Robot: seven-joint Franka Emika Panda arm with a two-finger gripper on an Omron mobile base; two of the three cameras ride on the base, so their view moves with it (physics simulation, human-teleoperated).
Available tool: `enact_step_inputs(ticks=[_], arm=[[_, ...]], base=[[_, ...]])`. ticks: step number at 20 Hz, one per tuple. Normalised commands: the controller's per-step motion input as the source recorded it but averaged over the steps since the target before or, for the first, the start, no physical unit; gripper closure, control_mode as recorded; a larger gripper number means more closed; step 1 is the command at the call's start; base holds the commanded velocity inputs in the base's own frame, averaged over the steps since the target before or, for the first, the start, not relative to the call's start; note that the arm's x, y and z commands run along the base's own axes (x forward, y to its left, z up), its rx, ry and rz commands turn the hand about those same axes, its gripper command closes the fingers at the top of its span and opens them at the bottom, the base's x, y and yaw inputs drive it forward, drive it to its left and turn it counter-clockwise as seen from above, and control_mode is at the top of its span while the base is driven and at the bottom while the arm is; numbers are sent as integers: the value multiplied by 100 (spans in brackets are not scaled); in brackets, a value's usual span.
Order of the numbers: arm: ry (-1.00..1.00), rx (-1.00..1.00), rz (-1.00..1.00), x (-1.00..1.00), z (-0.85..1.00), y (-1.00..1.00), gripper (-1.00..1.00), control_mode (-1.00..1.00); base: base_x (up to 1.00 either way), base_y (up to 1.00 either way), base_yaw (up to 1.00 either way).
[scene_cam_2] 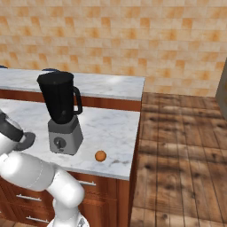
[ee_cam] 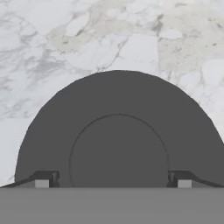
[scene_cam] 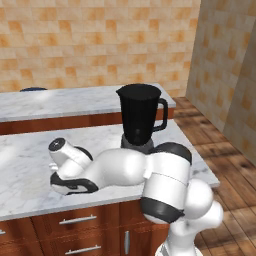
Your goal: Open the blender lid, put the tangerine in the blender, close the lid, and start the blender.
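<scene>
In the hand view the blender lid (ee_cam: 118, 140) lies flat on the marble counter (ee_cam: 65, 48), directly under the gripper (ee_cam: 113, 178). The two fingertips (ee_cam: 43, 179) stand wide apart, open, one on each side of its raised centre. The blender (scene_cam_2: 62, 113) stands uncovered, with the tangerine (scene_cam_2: 100, 155) just beside its base.

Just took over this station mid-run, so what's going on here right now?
The arm is bent low over the marble counter to the left of the blender. The hand view shows the blender lid lying flat on the marble, the gripper open with fingertips either side of its raised centre. The jar top is open. The tangerine sits on the counter beside the blender base.
</scene>
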Motion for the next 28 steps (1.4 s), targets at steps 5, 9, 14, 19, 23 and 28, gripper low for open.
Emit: enact_step_inputs(ticks=[5,9,14,19,23,28], arm=[[-2,1,0,0,43,-7,-100,-100],[-5,4,0,0,12,-34,-100,-100],[-3,10,0,-59,26,-61,-100,-100],[-2,8,0,-58,17,-92,-100,-100],[-3,5,0,-12,37,-100,-100,-100],[-11,3,0,0,51,-100,-100,-100]], base=[[0,0,0],[0,0,0],[0,0,0],[0,0,0],[0,0,0],[0,0,0]])
